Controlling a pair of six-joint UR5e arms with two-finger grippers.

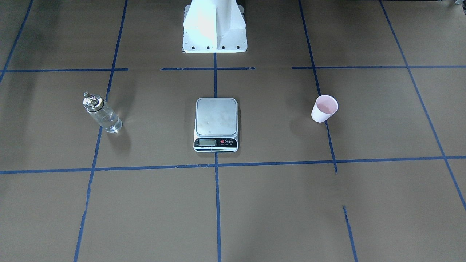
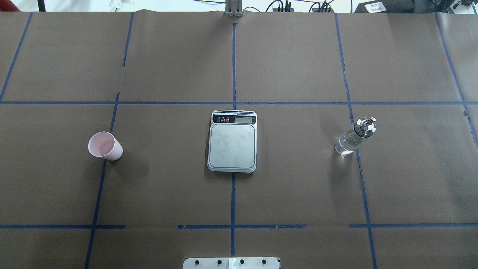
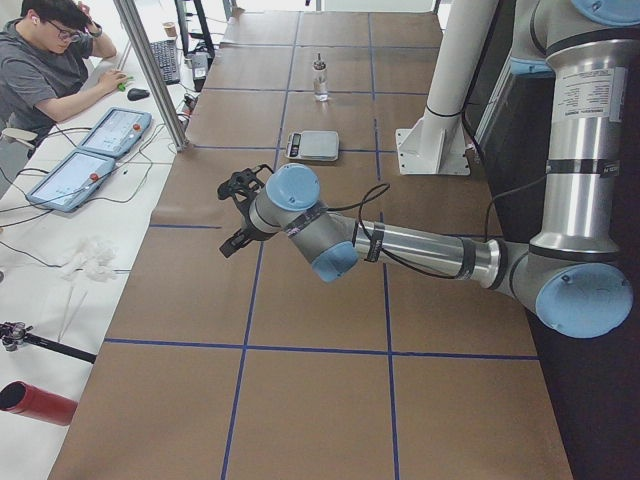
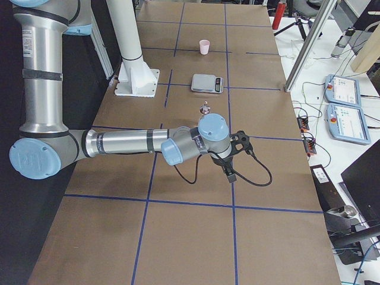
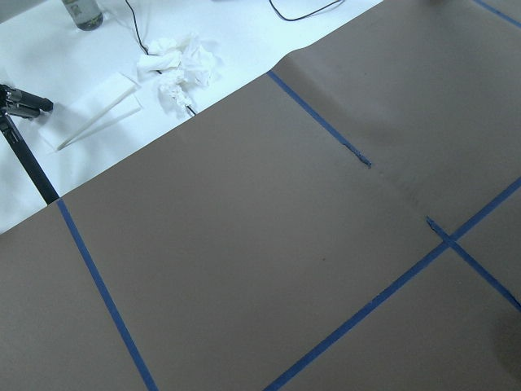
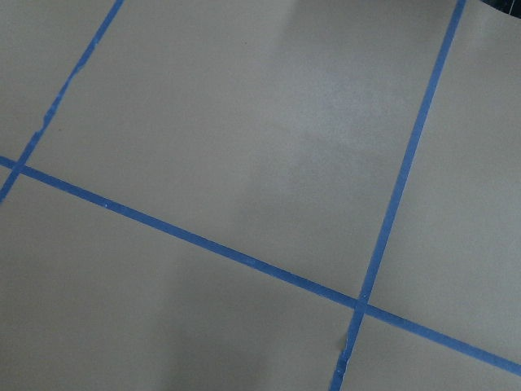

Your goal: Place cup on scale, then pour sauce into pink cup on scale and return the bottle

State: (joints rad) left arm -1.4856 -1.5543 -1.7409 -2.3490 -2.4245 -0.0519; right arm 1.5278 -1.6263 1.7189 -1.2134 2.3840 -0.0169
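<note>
Brown paper covered the table [image 2: 298, 56], divided into squares by blue tape lines [image 2: 233, 74]. The cup [image 2: 105, 147] stood upright on the paper on the robot's left side, just beside a tape line and well apart from the scale [image 2: 232, 145]. The scale lay at the centre on the middle tape line, with its black display strip on the side away from the robot. The bottle [image 2: 353, 137] stood upright on the robot's right side, touching a tape line and well apart from the scale. The sauce [image 2: 345, 144] showed clear through the lower part of its glass.

Both arms were held high above the paper near the table's ends. The left gripper [image 3: 240, 215] and the right gripper [image 4: 234, 155] showed in the side views only, and both were empty. Each wrist view showed paper and tape; the left one also showed crumpled tissue [image 5: 179, 65] on a white surface beyond the paper's edge.

At the far edge of the left-side view, a person [image 3: 45, 60] sat at a white desk.
</note>
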